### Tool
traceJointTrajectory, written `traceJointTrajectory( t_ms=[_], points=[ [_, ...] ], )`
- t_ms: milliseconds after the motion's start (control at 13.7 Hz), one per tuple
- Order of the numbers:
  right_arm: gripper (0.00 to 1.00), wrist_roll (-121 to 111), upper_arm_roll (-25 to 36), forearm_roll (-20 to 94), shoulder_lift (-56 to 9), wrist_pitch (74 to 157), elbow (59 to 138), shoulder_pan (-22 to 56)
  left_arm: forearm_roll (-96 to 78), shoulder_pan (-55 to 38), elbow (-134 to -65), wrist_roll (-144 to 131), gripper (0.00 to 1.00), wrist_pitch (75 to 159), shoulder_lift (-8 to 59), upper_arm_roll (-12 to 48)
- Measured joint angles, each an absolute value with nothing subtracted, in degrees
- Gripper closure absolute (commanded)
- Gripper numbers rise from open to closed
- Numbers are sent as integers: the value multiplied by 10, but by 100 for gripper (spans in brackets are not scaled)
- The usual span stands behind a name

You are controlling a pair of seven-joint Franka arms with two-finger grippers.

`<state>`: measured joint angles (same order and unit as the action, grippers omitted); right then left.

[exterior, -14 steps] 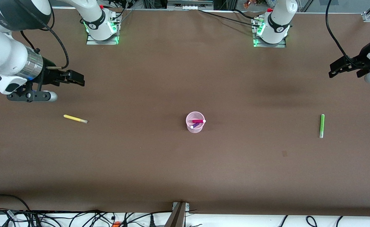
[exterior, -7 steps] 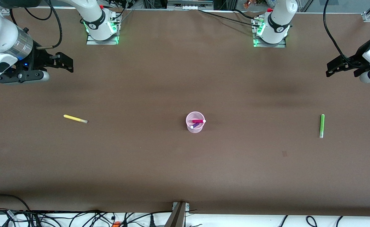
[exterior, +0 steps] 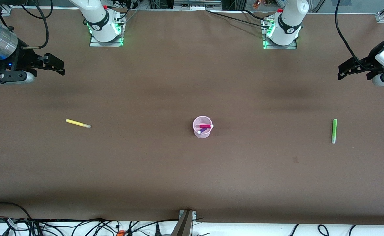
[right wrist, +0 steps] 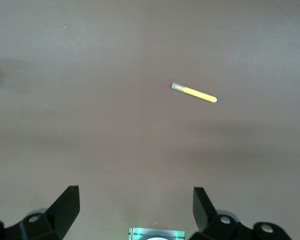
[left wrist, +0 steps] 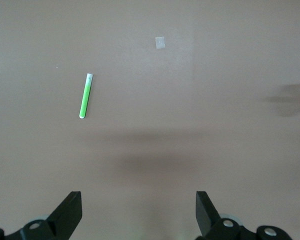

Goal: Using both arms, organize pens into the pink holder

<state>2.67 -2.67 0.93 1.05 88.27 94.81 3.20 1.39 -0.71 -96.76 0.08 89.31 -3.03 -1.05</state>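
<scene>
In the front view the pink holder (exterior: 202, 127) stands upright near the middle of the table (exterior: 178, 183), with the magenta-pink pen (exterior: 205, 126) lying across its mouth, pale end toward the left arm's end, and the dark purple pen (exterior: 203, 130) slanting just beneath it. The yellow pen (exterior: 78, 123) lies flat toward the right arm's end, its long axis running along the table's length with a slight tilt, pale end pointing toward the holder. The green pen (exterior: 334, 130) lies flat toward the left arm's end, its axis crosswise, pale end nearer the camera. The right gripper (exterior: 56, 64) and the left gripper (exterior: 344, 70) hang over bare table at their own ends, well apart from the pens. In the left wrist view the left gripper (left wrist: 138, 207) has its fingers spread wide and empty, the green pen (left wrist: 85, 96) well clear of them. In the right wrist view the right gripper (right wrist: 136, 205) is likewise spread and empty, the yellow pen (right wrist: 194, 93) lying apart from it.
</scene>
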Motion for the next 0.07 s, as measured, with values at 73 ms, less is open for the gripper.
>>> traceJointTrajectory(
  t_ms=[73],
  points=[
    [0,27,-30,9,9,883,944,29,14,-7,-967,1,0,893,-30,-10]
  ],
)
